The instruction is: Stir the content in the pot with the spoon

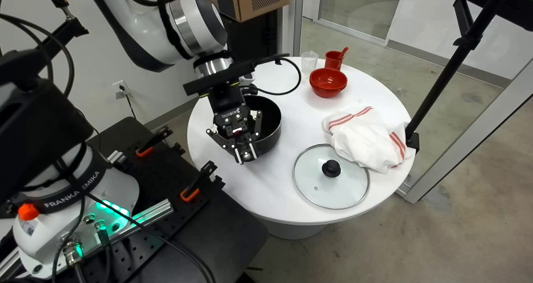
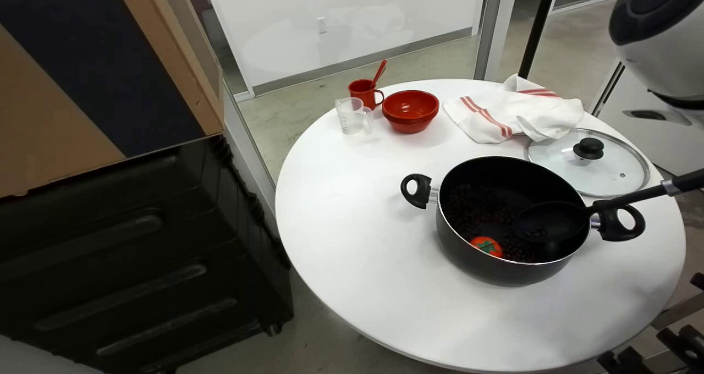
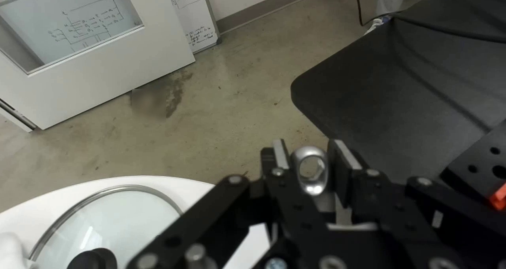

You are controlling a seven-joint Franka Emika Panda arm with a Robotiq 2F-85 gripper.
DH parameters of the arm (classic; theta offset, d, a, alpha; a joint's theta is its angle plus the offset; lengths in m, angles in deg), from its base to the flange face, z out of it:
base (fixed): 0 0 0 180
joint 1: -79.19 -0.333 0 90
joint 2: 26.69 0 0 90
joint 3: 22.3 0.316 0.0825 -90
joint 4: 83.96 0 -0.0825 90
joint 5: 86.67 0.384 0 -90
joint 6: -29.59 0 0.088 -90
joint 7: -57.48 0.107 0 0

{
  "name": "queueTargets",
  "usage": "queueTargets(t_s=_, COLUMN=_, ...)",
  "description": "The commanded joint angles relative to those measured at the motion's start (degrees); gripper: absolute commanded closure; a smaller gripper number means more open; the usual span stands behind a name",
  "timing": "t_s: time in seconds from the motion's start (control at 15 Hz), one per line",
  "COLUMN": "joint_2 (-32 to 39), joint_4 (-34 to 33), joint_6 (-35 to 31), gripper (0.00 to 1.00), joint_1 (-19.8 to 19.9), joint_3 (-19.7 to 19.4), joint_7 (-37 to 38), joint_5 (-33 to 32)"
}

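Two conditions for stirring are met: the glass lid [image 2: 610,179] is off, lying flat on the round white table [image 2: 357,242] apart from the black two-handled pot [image 2: 495,275], and the black spoon [image 2: 621,199] is in the robot's hold; the gripper [image 3: 311,158] is closed narrowly on the handle end, a metal ring, taken to be the spoon's, showing between its fingertips in the wrist view; the handle slopes down across the rim near one side handle, with the spoon's bowl inside the pot; the red tomato [image 2: 487,246] lies in the pot near its wall, just beside that bowl, a gap showing between them, among small dark bean-like pieces [image 2: 467,206]; contact between bowl and pieces cannot be told; in my judgement set-up is complete, stirring done so far is not determinable, and sweeping through the contents remains.
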State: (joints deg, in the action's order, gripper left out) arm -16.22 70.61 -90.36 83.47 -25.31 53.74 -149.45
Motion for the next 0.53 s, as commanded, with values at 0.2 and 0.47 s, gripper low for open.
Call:
queueTargets(t_s=0.2, joint_2=-1.37, joint_4=3.93, joint_6=-2.63, gripper=0.93, joint_1=-0.43, joint_3=0.92, joint_7=0.41, joint_5=-3.49)
queueTargets(t_s=0.47, joint_2=-0.23, joint_4=1.45, joint_6=-3.58, gripper=0.93, joint_1=-0.92, joint_3=1.53, joint_7=3.27, joint_5=-1.67)
